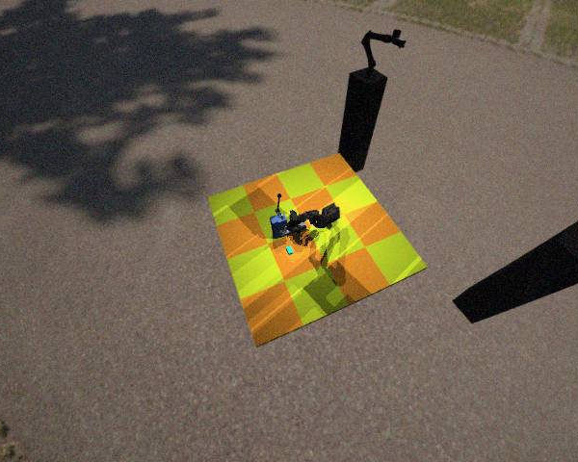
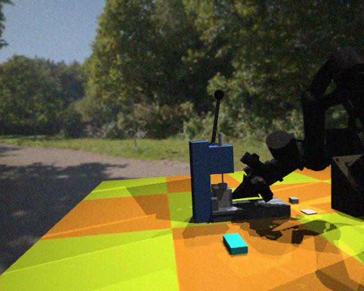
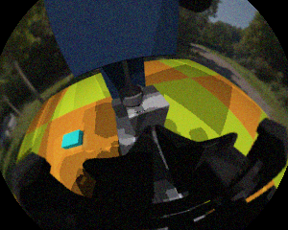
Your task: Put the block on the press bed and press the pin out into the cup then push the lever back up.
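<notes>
One grey block (image 2: pixel 225 198) (image 3: pixel 152 113) sits on the press bed (image 2: pixel 258 210).

Observed: cyan block (image 1: pixel 289 249) (image 2: pixel 235 243) (image 3: pixel 72 139) lying flat on an orange part of the checkered mat (image 1: pixel 328 318) (image 2: pixel 113 266) (image 3: pixel 202 105); small grey block (image 2: pixel 293 200) near a thin pale plate (image 2: pixel 308 211).

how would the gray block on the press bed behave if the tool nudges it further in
The gray block would probably slide rather than roll, being flat-sided. It looks rigid, with crisp edges. It seems unlikely to tip if pushed low, where the tool is.
</notes>
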`<state>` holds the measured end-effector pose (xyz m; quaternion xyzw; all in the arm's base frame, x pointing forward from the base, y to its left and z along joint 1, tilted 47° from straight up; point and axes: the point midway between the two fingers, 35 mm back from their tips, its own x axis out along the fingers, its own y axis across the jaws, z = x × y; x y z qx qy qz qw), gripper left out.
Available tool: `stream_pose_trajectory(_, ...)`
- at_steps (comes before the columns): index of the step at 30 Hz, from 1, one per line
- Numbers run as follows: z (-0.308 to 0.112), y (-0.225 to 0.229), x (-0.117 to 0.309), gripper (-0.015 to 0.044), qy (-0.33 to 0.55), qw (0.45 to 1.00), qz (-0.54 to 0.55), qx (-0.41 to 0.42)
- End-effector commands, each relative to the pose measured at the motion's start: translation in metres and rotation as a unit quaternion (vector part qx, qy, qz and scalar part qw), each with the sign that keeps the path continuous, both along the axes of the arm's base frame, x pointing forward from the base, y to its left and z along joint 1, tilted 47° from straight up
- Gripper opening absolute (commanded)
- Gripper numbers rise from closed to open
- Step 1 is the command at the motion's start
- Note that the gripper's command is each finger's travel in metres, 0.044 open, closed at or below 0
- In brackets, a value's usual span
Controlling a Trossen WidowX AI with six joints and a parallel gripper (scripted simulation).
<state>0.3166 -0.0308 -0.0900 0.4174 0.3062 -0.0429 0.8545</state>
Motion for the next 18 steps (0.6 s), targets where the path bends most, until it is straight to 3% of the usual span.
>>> stream_pose_trajectory(1,0.005,-0.003,-0.003,0.0030,-0.002,1.000,0.002,-0.001)
stream_pose_trajectory(9,0.053,-0.031,-0.046,0.0030,-0.017,1.000,-0.004,-0.006)
stream_pose_trajectory(18,0.032,-0.021,-0.032,0.0030,-0.030,0.998,0.051,0.000)
